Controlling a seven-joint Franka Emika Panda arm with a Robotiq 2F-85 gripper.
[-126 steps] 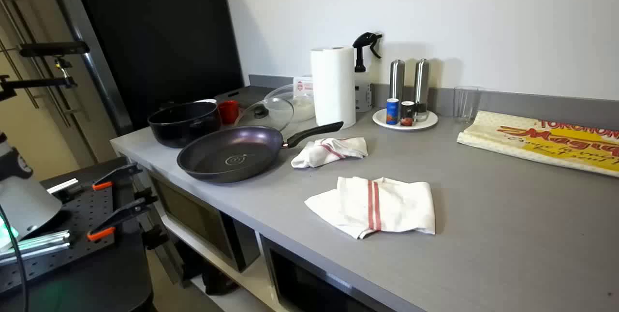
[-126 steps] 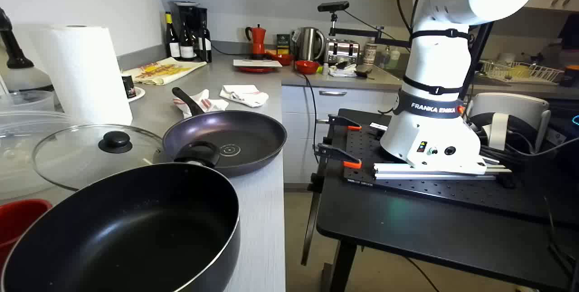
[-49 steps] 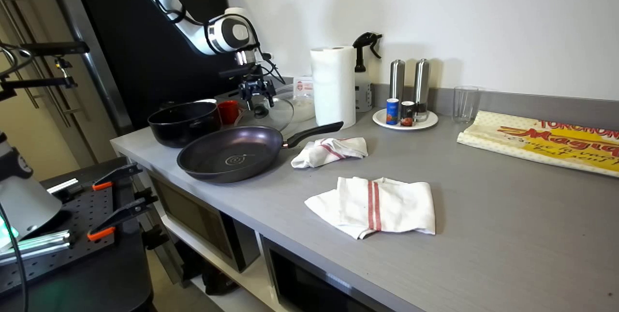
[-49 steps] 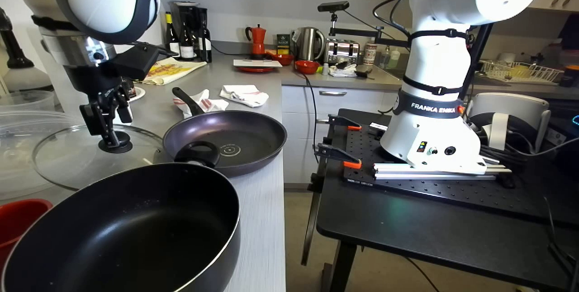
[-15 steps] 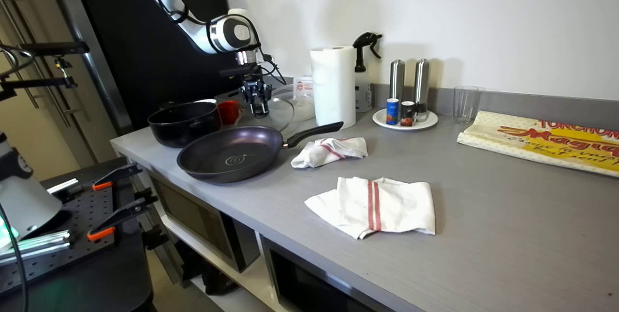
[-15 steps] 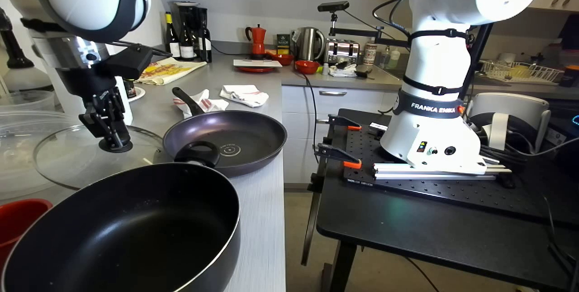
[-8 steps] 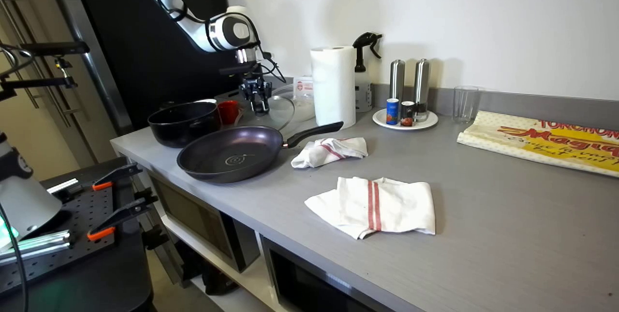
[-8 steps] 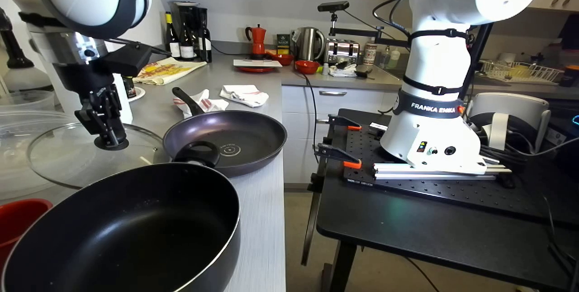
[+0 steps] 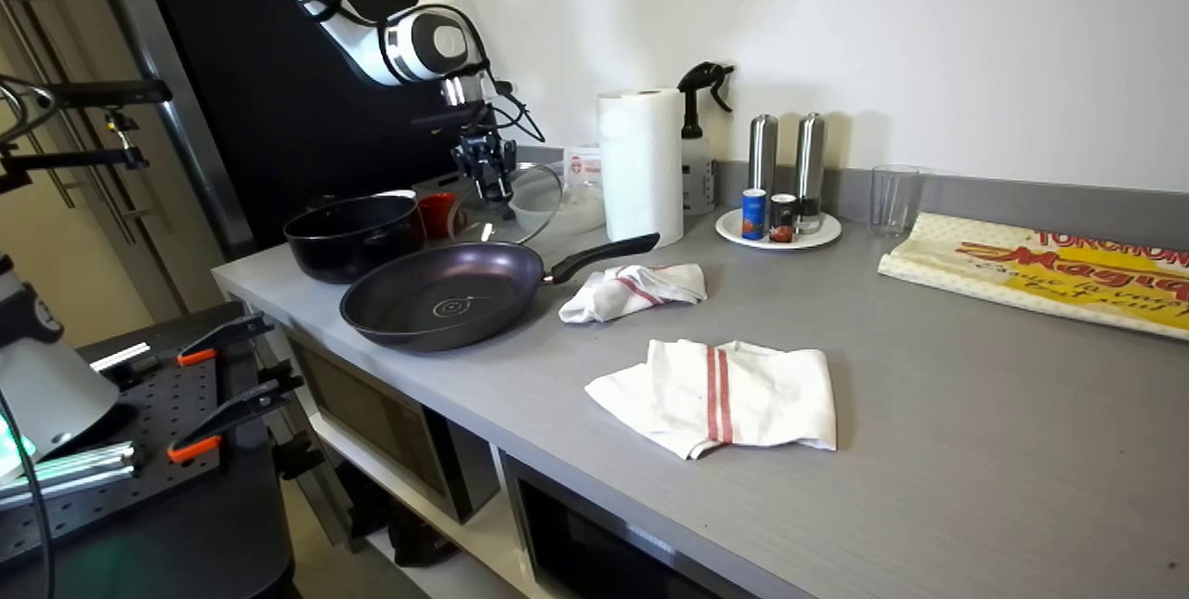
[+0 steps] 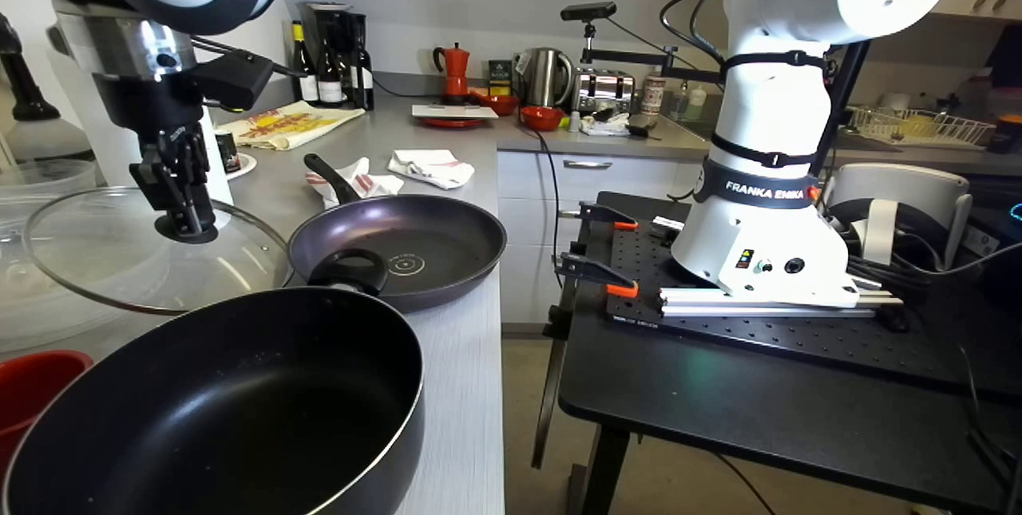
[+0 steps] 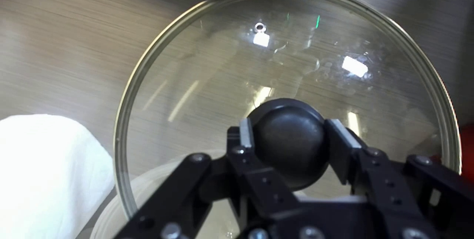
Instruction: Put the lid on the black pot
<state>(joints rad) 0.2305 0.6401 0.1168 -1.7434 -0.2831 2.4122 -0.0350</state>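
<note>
My gripper (image 11: 289,140) is shut on the round black knob (image 11: 292,135) of the lid, one finger pad at each side. The glass lid (image 11: 207,72) hangs from it, raised above the counter and somewhat tilted, as an exterior view shows the lid (image 10: 96,267). In both exterior views the black pot (image 9: 353,251) sits at the counter's end, and its bare inside (image 10: 239,411) shows. The gripper (image 10: 185,226) with the lid is behind the pot in that view, towards the paper towel roll. In the wrist view the pot is out of sight.
The frying pan (image 9: 446,297) stands beside the pot, close to the lid's rim. A red cup (image 10: 36,391) is near the pot. Around the lid's other side are a paper towel roll (image 9: 641,167) and a clear container (image 9: 585,209). Folded towels (image 9: 743,395) lie further along.
The arm came in over the counter, and the gripper closed on the lid's knob. Over the last half second gripper and lid have risen together. The pot and pan stayed put.
</note>
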